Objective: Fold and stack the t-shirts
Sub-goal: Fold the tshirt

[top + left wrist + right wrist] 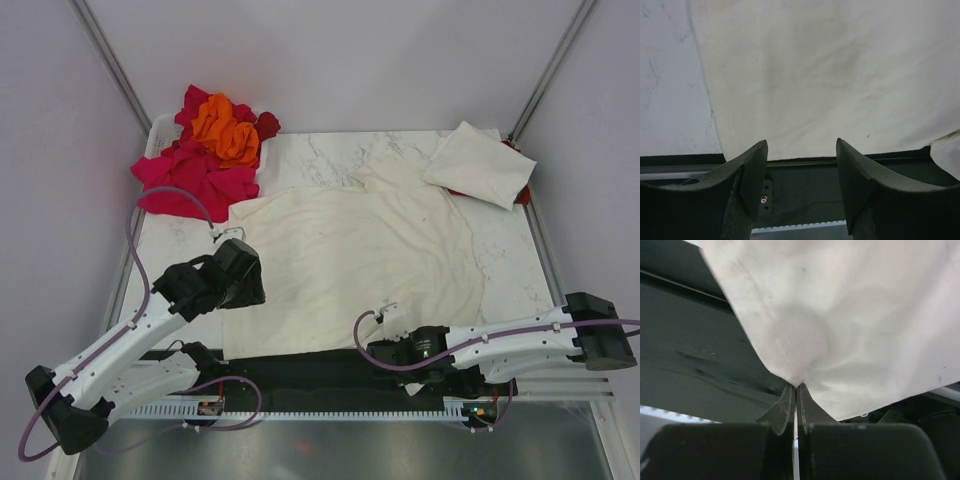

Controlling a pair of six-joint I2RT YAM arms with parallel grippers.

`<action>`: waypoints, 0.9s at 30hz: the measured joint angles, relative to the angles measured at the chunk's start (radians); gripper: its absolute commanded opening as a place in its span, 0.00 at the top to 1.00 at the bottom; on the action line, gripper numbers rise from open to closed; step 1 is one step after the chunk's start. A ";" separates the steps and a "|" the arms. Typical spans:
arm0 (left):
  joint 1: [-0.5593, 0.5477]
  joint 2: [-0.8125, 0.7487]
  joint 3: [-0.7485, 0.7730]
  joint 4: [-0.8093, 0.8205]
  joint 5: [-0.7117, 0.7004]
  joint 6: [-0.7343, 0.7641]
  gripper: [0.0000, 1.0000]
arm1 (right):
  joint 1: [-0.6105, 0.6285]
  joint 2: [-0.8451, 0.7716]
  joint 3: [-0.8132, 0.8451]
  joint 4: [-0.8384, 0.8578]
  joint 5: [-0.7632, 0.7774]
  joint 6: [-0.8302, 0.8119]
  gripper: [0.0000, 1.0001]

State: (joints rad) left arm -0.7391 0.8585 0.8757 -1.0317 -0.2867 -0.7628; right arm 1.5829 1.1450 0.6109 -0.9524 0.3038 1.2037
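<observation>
1. The spread cream t-shirt (350,255) is lying flat across the middle of the marble table (510,270). Its near hem is reaching the dark strip (300,372) along the table's near edge.
2. The right gripper (795,386) is pinching that near hem, its fingers pressed together with only cloth between them. In the right wrist view the fabric is rising from the tips and blocking most of what lies beyond. From above, the fingertips are sitting hidden under the wrist body.
3. The left gripper (801,150) is hanging over the shirt's near left corner with its fingers well apart and nothing between them. How high it is standing above the cloth is hard to judge.
4. A folded cream t-shirt (478,165) is resting at the far right corner. It is covering a red cloth (523,195), of which only slivers are peeking out, too little to identify.
5. At the far left, a heap of coloured t-shirts (205,150) in magenta, dark red and orange is burying most of a white basket (158,135) and spilling onto the table. The count is not readable.
</observation>
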 measured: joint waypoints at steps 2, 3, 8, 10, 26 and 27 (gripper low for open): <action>0.000 0.028 0.002 -0.038 0.019 -0.041 0.35 | -0.010 -0.004 0.045 -0.014 0.035 -0.011 1.00; 0.000 0.035 -0.003 -0.050 0.034 -0.058 0.35 | -0.026 -0.004 0.070 -0.008 0.042 -0.025 1.00; 0.000 0.035 -0.067 -0.068 0.097 -0.129 0.37 | -0.288 0.000 0.151 0.087 0.048 -0.160 1.00; 0.000 0.024 -0.101 -0.071 0.118 -0.157 0.38 | -0.438 0.002 0.174 0.114 0.039 -0.248 1.00; 0.000 -0.029 -0.194 -0.089 0.185 -0.252 0.41 | -1.217 0.091 0.399 0.174 -0.006 -0.737 1.00; 0.000 -0.024 -0.195 -0.089 0.185 -0.253 0.41 | -1.231 0.091 0.400 0.174 -0.007 -0.742 1.00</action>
State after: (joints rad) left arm -0.7395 0.8341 0.6807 -1.1202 -0.1013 -1.0153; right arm 0.3523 1.2358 1.0107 -0.7780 0.2970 0.4622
